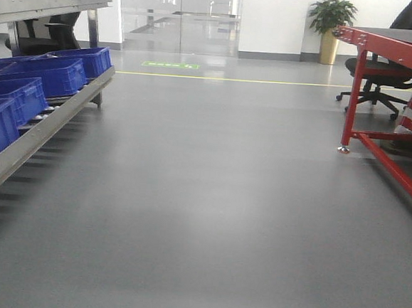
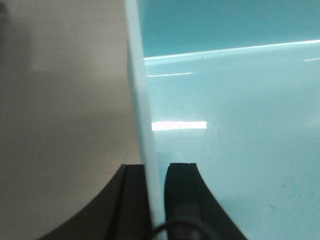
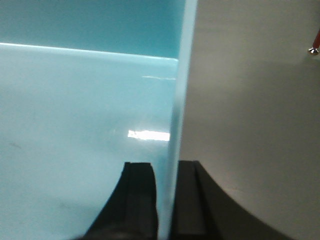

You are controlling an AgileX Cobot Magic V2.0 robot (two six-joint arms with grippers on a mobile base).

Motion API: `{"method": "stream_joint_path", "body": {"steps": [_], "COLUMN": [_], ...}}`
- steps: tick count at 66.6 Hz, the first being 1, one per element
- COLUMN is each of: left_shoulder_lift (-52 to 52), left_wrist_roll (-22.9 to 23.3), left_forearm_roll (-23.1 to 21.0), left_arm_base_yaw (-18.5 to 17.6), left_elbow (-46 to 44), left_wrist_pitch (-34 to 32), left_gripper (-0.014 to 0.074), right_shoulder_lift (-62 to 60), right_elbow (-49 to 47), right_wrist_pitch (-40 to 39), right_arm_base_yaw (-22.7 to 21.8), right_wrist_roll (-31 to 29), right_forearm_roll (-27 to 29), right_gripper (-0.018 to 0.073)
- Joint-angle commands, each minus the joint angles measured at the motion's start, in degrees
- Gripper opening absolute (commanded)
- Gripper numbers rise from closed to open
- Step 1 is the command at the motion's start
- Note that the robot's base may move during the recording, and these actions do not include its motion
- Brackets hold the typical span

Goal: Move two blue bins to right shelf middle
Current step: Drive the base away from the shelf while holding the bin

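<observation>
A pale cyan-blue bin fills the right of the left wrist view. My left gripper is shut on its thin upright wall, one finger inside the bin and one outside. In the right wrist view the pale blue bin fills the left. My right gripper is shut on its wall in the same way. Grey floor lies beyond each wall. I see only one bin interior in each view; a second bin does not show. The bin is out of the front view.
A stainless-steel rack with several dark royal-blue bins stands at the left of the front view; I cannot tell whether it is the right shelf. A red-framed table, an office chair and a potted plant are at the right.
</observation>
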State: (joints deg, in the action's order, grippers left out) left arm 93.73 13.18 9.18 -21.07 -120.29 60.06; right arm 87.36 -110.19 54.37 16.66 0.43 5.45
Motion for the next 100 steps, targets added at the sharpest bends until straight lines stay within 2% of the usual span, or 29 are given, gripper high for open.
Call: {"method": "stream_joint_path", "body": {"steps": [1,100], "left_shoulder_lift": [-0.7,-0.7], "left_wrist_roll": [-0.71,-0.71], "left_forearm_roll": [-0.37,0.43], "left_arm_base_yaw": [-0.22,-0.22], "left_elbow": [-0.74,-0.74], "left_wrist_pitch": [-2.58,-2.91], "left_gripper": [-0.0111,-0.0111], "right_shoulder_lift": [-0.64,-0.64], "right_elbow": [-0.54,-0.54], "right_wrist_pitch": [-2.34,-2.44], "right_arm_base_yaw": [-0.15,-0.15], "right_wrist_roll": [-0.9,-0.9], "right_forearm_roll": [0.24,0.24], "right_gripper": [-0.0153,-0.0153]}}
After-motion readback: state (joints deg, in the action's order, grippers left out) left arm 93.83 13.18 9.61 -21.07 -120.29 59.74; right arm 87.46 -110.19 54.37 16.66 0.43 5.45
